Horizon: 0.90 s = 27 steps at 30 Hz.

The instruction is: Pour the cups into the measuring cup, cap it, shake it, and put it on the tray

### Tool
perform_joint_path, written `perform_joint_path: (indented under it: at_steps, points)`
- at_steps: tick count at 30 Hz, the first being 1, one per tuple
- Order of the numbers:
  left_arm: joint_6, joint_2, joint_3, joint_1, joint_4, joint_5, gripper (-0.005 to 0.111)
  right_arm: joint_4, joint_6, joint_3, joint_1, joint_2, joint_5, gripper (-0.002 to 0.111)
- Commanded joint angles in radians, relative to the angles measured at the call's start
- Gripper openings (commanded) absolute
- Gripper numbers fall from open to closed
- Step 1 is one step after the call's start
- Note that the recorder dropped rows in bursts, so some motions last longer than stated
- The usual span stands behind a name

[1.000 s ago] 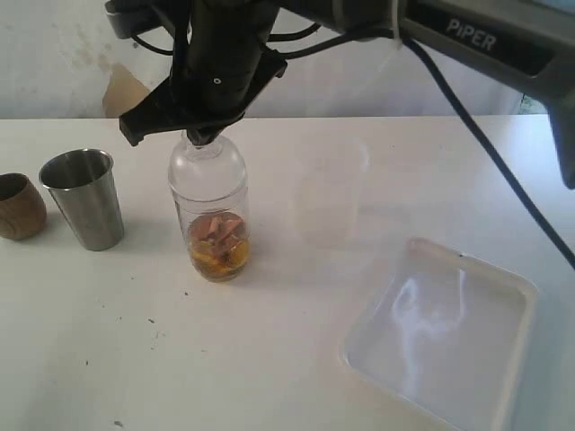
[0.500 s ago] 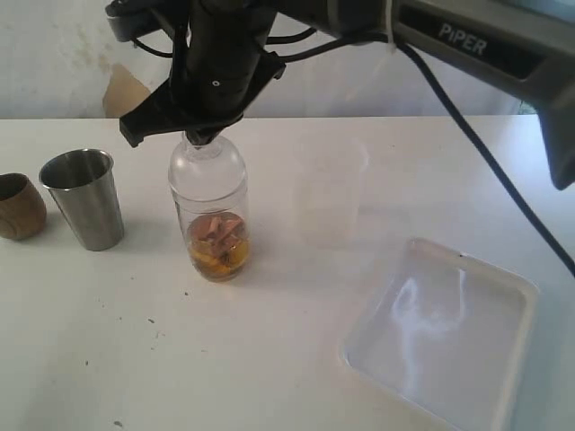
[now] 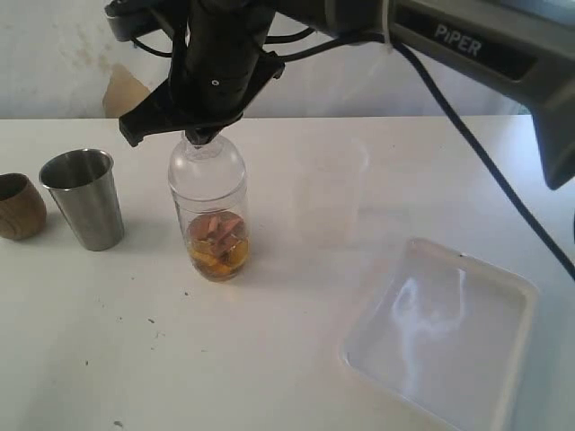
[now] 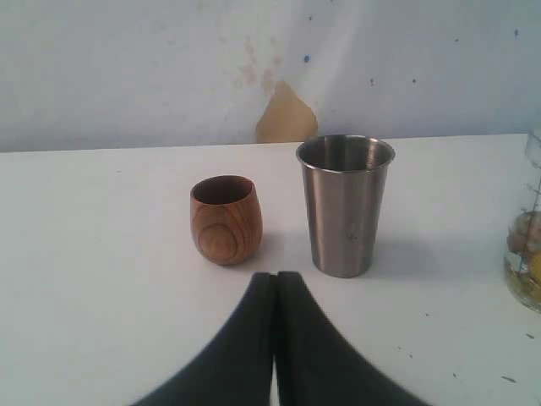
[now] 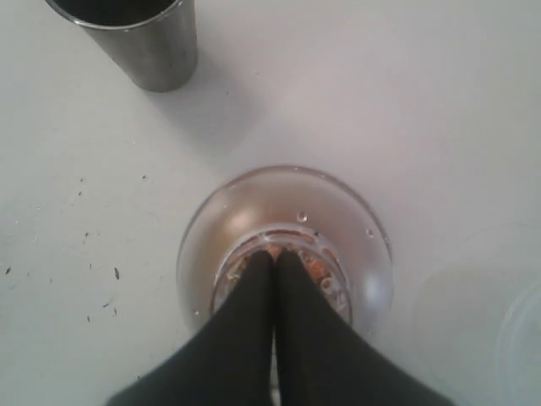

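The measuring cup [image 3: 214, 235] stands left of middle with orange and pink pieces at its bottom and a clear dome lid [image 3: 207, 168] on top. My right gripper [image 3: 201, 138] reaches across from the right. It is shut, with its tips at the lid's top opening [image 5: 274, 254]. The steel tumbler [image 3: 83, 198] and the brown wooden cup [image 3: 18, 206] stand to the cup's left. The frosted cup [image 3: 331, 193] stands to its right, and the white tray [image 3: 440, 334] lies at the front right. My left gripper [image 4: 275, 276] is shut and empty, low, facing the wooden cup [image 4: 225, 218] and tumbler [image 4: 345, 204].
A pale wall with a tan patch [image 3: 124, 91] runs behind the table. Small dark specks [image 3: 153, 334] dot the table in front of the cups. The right arm's black cable [image 3: 490, 157] hangs above the frosted cup and tray.
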Motion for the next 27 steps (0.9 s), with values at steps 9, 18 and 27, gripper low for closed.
perform_joint_path:
  at_steps: [9, 18, 27]
  points:
    - [0.0, -0.005, 0.005, 0.001, 0.001, -0.009, 0.0, -0.002, -0.031, 0.017, -0.002, 0.022, 0.047, 0.003]
    - [0.0, -0.005, 0.005, 0.001, 0.001, -0.009, 0.0, 0.002, -0.031, 0.017, -0.002, -0.067, -0.044, 0.019]
    - [0.0, -0.005, 0.005, 0.001, 0.001, -0.009, 0.0, 0.002, -0.009, 0.02, -0.002, -0.104, -0.124, 0.011]
